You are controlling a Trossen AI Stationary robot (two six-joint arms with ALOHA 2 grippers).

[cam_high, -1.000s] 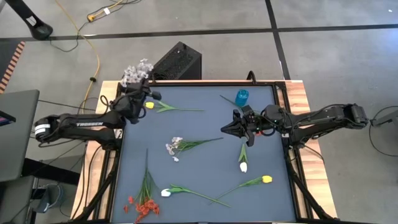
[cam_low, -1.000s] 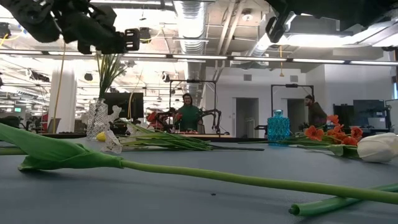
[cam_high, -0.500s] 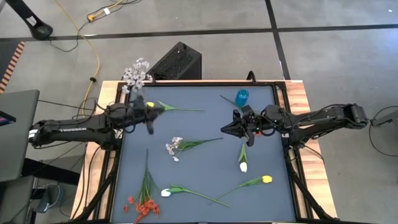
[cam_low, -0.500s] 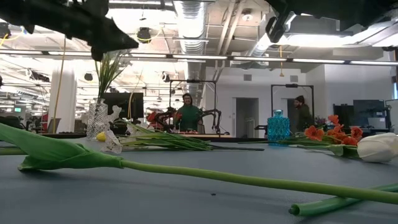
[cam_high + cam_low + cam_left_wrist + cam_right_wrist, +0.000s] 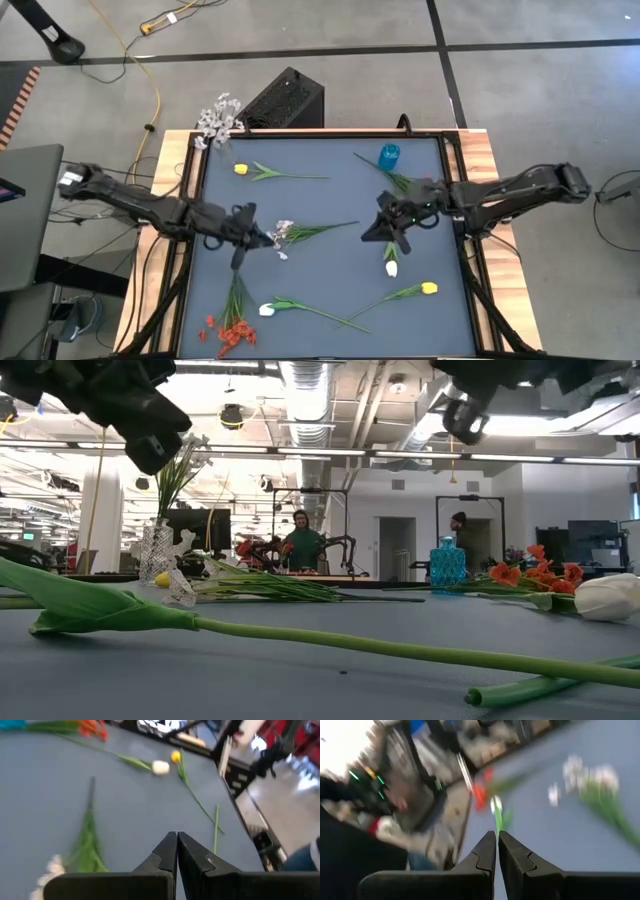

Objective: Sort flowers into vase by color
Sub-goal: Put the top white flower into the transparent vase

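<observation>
The table (image 5: 330, 205), a blue-grey mat in a black frame, takes up most of the high view, w/ both dark arms reaching in from the sides. Left gripper (image 5: 238, 241) hangs over the mat's left-centre, fingers (image 5: 170, 851) pressed together & empty, just beside the pale-bloom spray (image 5: 282, 233). Right gripper (image 5: 381, 228) hovers right of centre, fingers (image 5: 492, 847) also pressed together, nothing pinched, near the stem end of the white tulip (image 5: 391, 268). Clear vase (image 5: 213, 122) at the far-left corner already holds a pale bunch; small blue vase (image 5: 389, 156) stands at the far side, right of centre. Flowers not yet sorted, 7 on the mat: yellow tulip (image 5: 240, 170) near the clear vase, another yellow one (image 5: 429, 288) near-right, a 2nd white tulip (image 5: 267, 310) & the red-orange cluster (image 5: 233, 331) near-left, plus the spray & white tulip above & a red-orange one by the blue vase. Looks like the approach-to-pick step, task early on. Next move prob calls for the left fingers to spread, drop over the spray's thin stem, close, then carry it to the clear vase w/ the matching blooms.
</observation>
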